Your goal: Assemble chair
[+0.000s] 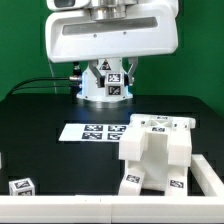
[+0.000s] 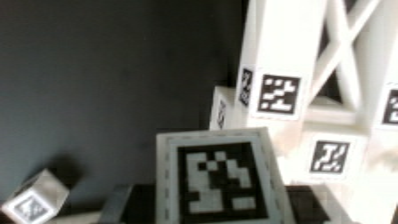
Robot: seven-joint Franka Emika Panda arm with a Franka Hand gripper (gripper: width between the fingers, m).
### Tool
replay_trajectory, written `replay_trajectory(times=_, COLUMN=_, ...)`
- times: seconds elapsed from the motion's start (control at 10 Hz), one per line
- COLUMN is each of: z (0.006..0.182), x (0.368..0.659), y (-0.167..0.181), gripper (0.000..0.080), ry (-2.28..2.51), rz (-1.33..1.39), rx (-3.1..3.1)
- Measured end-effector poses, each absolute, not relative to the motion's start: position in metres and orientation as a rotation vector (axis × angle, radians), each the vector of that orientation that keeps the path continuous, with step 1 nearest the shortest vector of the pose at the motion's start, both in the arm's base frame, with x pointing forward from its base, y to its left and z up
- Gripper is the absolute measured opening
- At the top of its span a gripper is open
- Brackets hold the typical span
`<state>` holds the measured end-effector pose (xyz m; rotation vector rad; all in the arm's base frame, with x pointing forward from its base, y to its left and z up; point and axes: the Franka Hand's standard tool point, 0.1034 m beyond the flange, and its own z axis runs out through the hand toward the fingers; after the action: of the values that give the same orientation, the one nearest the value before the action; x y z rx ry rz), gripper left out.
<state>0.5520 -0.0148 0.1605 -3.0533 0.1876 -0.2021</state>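
The partly built chair body (image 1: 155, 150) is a blocky white mass with small tags, standing at the exterior view's right near the front. In the wrist view its cross-braced panel (image 2: 320, 60) rises with tags on its frame. My gripper (image 1: 108, 92) hangs in front of the marker board, shut on a loose white chair piece (image 1: 108, 84) that carries tags. In the wrist view that piece (image 2: 217, 172) stands between the dark fingers (image 2: 134, 203), its big tag facing the camera, held apart from the chair body. The gripper (image 2: 217, 212) sits near the exterior view's top centre.
The marker board (image 1: 95, 131) lies flat on the black table behind the gripper and the chair body. A small tagged white piece (image 1: 20, 186) (image 2: 32, 197) lies at the exterior view's front left. A white bar (image 1: 209, 180) sits at the right edge.
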Motion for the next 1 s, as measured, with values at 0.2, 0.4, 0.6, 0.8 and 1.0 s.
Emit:
replay_trajectory(times=0.2, z=0.160, x=0.553, y=0.005, gripper=0.0281, ry=0.217, rz=-0.432, rx=-3.055)
replay_trajectory(times=0.4, z=0.171, x=0.579, y=0.043, gripper=0.0281, ry=0.194, rz=-0.746, rx=-3.004)
replay_trajectory(times=0.6, z=0.168, x=0.585, y=0.068, gripper=0.0281, ry=0.125, rz=-0.948, rx=-2.965)
replay_trajectory(times=0.8, z=0.168, x=0.585, y=0.062, gripper=0.0281, ry=0.142, rz=-0.906, rx=-2.976)
replay_trajectory(times=1.0, z=0.159, x=0.580, y=0.069, gripper=0.0281, ry=0.142, rz=-0.889, rx=-2.977)
